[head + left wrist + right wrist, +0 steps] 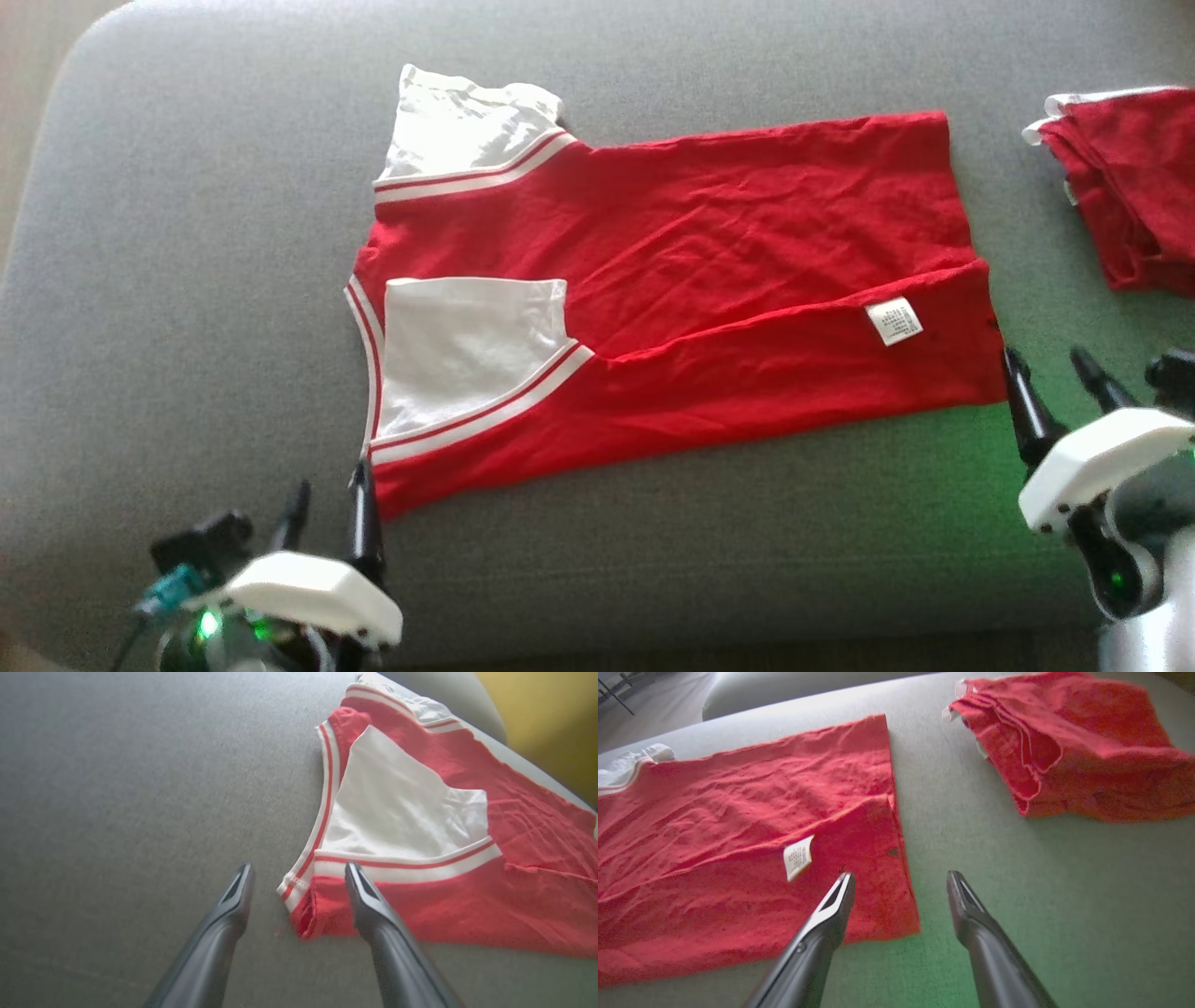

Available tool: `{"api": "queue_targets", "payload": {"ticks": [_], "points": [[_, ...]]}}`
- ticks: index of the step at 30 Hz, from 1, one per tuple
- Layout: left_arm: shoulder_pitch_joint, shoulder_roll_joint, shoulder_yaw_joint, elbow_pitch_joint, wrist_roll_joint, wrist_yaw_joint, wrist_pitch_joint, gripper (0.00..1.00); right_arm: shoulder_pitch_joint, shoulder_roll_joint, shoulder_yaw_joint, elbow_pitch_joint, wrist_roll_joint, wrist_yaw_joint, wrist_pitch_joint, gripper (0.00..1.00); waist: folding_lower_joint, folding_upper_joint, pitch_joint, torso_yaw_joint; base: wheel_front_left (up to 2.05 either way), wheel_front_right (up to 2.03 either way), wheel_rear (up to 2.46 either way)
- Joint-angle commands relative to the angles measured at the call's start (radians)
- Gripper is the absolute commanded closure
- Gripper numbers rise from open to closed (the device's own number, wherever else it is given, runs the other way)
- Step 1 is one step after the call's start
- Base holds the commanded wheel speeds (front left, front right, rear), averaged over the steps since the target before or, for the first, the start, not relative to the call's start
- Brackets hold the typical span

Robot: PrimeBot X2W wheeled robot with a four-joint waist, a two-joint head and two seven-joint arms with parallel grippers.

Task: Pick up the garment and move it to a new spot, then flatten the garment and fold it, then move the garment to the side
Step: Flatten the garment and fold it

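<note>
A red garment (709, 261) with white sleeves and striped trim lies spread on the grey cushion, its near long edge folded over so a white care label (893, 320) faces up. One white sleeve (467, 350) is folded inward at the near left. My left gripper (327, 485) stands open at the garment's near-left corner (303, 914), which sits between its fingers in the left wrist view. My right gripper (1050, 373) stands open at the near-right corner (901, 914), its left finger (831, 910) over the cloth's edge. Nothing is held.
A second red garment (1125, 187), folded and rumpled, lies at the cushion's right edge (1069, 746). Bare grey cushion (187, 280) stretches to the left and along the front. The cushion's rounded front edge runs just behind my wrists.
</note>
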Motion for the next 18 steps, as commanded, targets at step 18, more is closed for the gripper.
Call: {"api": "queue_targets", "payload": {"ticks": [18], "points": [[-0.825,0.205,0.016,0.111,0.107,-0.156,0.281,0.00,-0.144,-0.002,0.207,-0.132,0.033,0.000,-0.248,0.00,0.0000,0.0000,0.236,-0.082,0.00,0.00,0.00]]}}
